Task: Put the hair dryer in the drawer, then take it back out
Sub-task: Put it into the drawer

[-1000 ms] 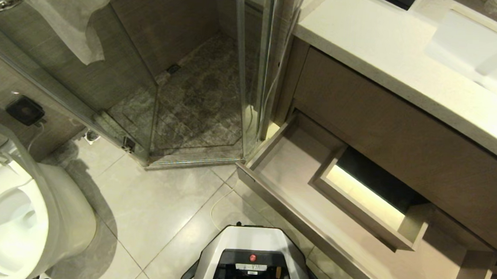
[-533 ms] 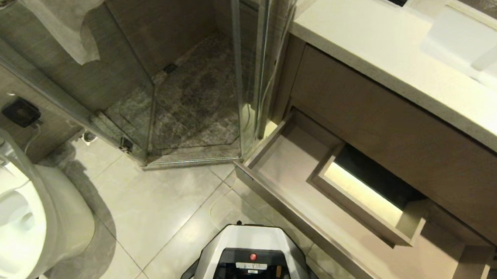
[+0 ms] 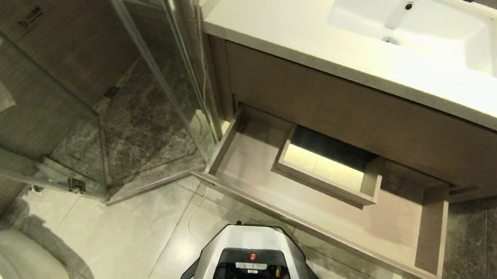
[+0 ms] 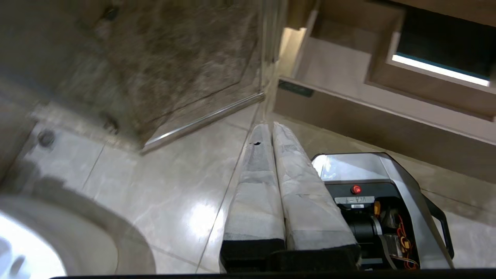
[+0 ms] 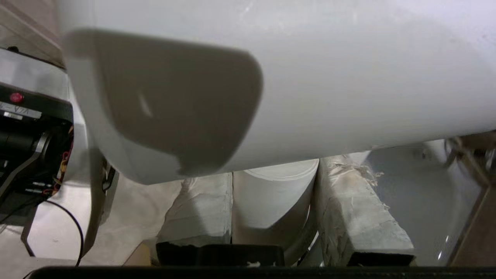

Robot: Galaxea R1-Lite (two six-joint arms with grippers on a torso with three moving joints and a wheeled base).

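The right gripper [image 5: 273,193] is clamped on the handle of the white hair dryer [image 5: 310,77], whose barrel fills the right wrist view; neither shows in the head view. The drawer [image 3: 313,218] stands pulled out under the vanity counter [image 3: 282,32], seemingly with nothing on its floor. The left gripper [image 4: 271,128] hangs over the tiled floor [image 4: 162,193], fingers pressed together.

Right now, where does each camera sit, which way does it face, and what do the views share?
Head: high on the robot, facing down at the open drawer; only the robot's base shows.
Left wrist: behind the shut left gripper, aimed at floor and drawer front.
Right wrist: behind the right gripper, clamped on the hair dryer handle.
Shared: the base with its red button shows in all three.
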